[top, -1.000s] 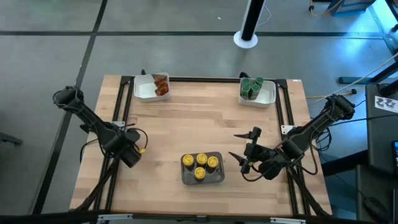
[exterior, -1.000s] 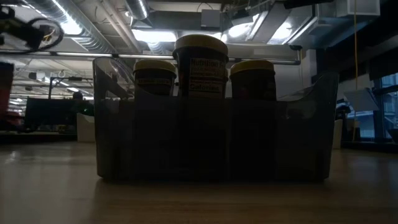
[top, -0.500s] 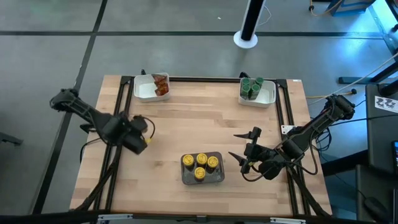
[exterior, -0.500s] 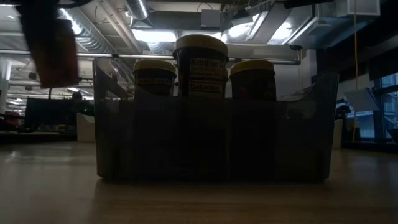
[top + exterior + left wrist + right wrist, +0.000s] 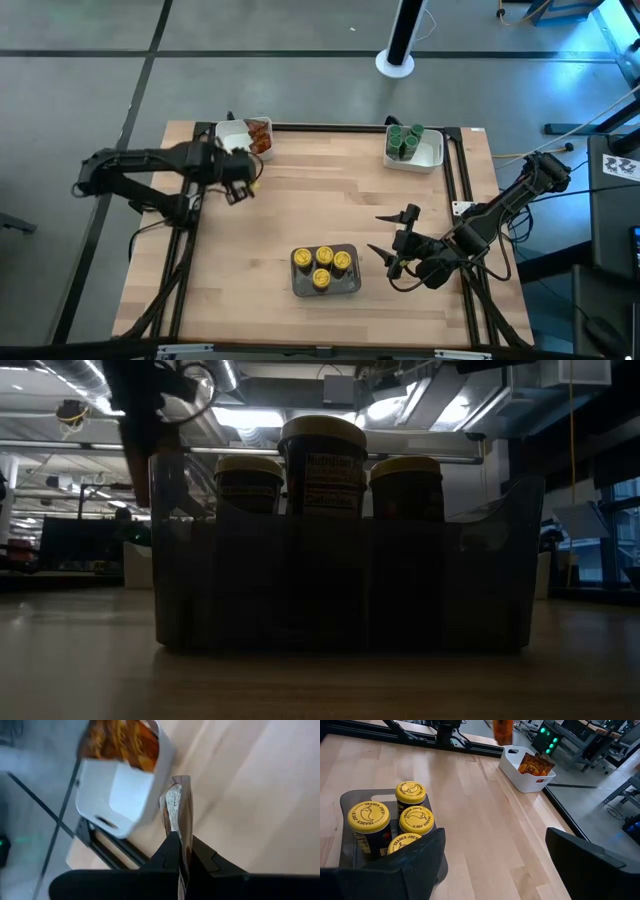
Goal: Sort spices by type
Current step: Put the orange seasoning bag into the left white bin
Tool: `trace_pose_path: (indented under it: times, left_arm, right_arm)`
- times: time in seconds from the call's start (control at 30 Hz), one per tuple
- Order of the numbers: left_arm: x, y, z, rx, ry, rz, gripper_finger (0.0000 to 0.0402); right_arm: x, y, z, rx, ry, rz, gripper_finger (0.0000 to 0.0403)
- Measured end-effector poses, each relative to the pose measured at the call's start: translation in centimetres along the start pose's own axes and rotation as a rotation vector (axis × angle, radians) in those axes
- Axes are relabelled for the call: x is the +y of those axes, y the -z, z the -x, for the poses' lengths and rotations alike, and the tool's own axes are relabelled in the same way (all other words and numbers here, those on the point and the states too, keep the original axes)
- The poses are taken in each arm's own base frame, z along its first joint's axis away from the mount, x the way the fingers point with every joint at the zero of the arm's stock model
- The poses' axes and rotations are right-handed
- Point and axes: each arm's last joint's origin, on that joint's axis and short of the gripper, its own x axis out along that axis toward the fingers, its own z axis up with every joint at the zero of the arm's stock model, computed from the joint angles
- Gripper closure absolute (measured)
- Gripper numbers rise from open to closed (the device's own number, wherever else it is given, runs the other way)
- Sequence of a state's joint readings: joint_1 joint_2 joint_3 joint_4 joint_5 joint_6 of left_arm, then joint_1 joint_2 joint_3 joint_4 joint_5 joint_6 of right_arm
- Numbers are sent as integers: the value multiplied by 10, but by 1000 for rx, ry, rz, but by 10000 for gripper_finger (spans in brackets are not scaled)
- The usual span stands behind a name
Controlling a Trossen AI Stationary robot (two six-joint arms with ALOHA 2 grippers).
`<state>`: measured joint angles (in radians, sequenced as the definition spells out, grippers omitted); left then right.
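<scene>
spices sit sorted across the wooden desk (image 5: 300, 210) in three trays. four yellow-lidded jars (image 5: 322, 267) stand in the grey tray (image 5: 353, 284) near the desk's front edge; the low view sees them through its dark wall, and the right wrist view shows the printed lids close up. green-lidded jars (image 5: 405, 140) stand packed in the white tray (image 5: 432, 155) at the far right corner. reddish-orange packets (image 5: 260, 136) lie at one end of the other white tray (image 5: 228, 146) at the far left corner.

left gripper (image 5: 243, 187) hovers over the desk just beside that far-left tray, its fingers closed on a thin crinkly packet (image 5: 178, 815), which stands edge-on between them in the left wrist view, with the tray of packets just beyond it.

right gripper (image 5: 396, 246) waits above the desk to the right of the grey tray, its fingers spread wide apart and holding nothing.
</scene>
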<state>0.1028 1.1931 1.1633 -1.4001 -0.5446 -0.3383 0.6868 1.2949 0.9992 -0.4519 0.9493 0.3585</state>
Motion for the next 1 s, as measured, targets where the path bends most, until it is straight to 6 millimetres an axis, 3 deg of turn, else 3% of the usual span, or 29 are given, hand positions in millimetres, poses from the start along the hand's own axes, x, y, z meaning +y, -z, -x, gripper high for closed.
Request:
trace_pose_path:
  times: [0.2,0.53,0.73,1.0]
  left_arm:
    - [32,-17,-20,-15,-42,-20,401]
    - [84,-20,-46,25,-97,-52,401]
    - [100,-18,-72,21,-46,-33,401]
    - [113,-20,-116,148,8,-24,401]
  right_arm:
    - [0,0,0,0,0,0,59]
    - [-1,2,0,11,4,18,59]
    - [-1,2,0,6,18,18,59]
    - [-1,1,0,2,31,18,59]
